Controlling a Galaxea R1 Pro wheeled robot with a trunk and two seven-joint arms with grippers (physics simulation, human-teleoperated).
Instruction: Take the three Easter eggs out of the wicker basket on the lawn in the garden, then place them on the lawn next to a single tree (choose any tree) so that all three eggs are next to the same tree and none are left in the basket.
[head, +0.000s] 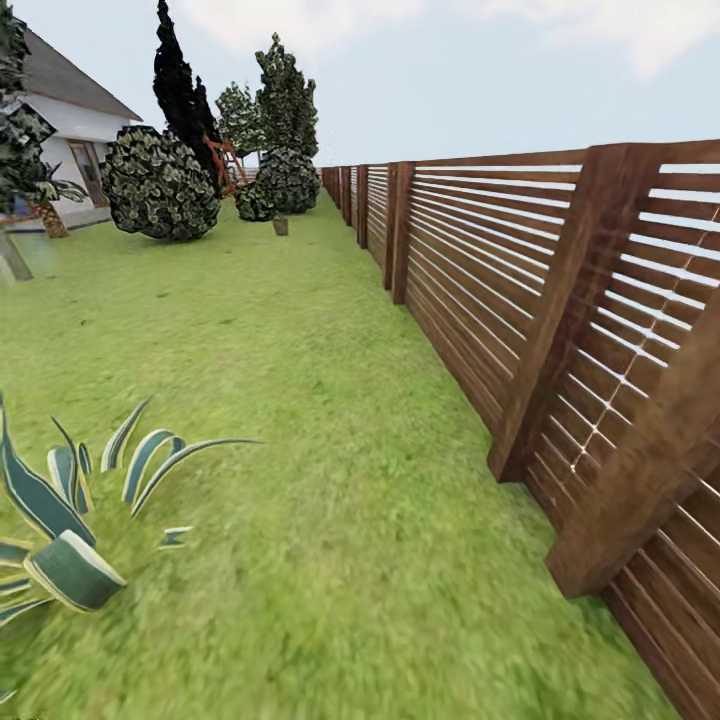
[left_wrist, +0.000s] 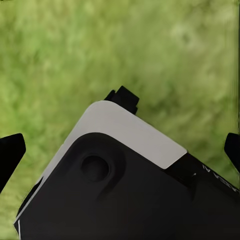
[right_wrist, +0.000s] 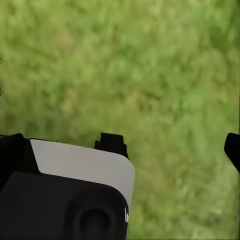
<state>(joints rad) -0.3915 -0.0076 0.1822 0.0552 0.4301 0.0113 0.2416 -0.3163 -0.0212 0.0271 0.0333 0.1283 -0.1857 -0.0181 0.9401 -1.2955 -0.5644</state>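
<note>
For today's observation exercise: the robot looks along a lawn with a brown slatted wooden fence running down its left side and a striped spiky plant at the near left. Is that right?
Not quite. The fence runs down the right side of the lawn, as the head view shows. The striped spiky plant is indeed at the near left.

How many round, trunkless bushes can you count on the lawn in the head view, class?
3: a large bush near the white house, a medium bush farther back by the fence, and a small bush beside it. Others may be hidden.
</note>
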